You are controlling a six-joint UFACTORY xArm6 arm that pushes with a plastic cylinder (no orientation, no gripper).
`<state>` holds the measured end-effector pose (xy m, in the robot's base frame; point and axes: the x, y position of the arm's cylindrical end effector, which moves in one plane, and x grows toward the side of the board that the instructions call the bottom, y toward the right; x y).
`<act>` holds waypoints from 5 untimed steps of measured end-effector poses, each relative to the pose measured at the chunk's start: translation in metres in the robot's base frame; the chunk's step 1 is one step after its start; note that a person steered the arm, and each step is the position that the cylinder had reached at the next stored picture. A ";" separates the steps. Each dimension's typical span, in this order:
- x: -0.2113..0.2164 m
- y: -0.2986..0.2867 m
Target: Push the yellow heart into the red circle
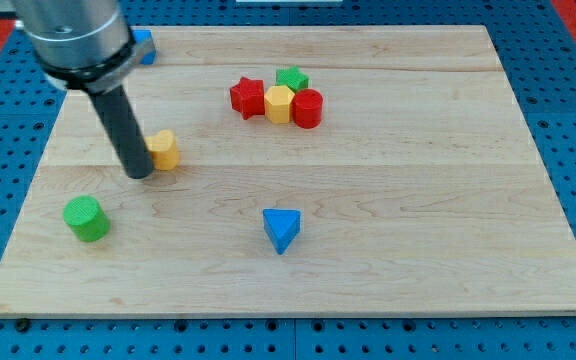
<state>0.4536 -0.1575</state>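
The yellow heart [165, 149] lies on the wooden board at the view's left of centre. My tip [139, 174] rests on the board right against the heart's left side, slightly below it. The red circle [307, 108], a short red cylinder, stands near the view's top centre, far to the right of the heart. It touches a yellow hexagon block [279, 103].
A red star [248, 97] and a green star [292, 78] cluster with the yellow hexagon and red circle. A green cylinder [86, 218] sits at the lower left. A blue triangle [281, 229] sits at the bottom centre. A blue block [144, 45] peeks out behind the arm at the top left.
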 end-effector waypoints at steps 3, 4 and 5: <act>-0.033 0.005; -0.033 -0.008; -0.039 -0.016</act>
<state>0.4149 -0.1732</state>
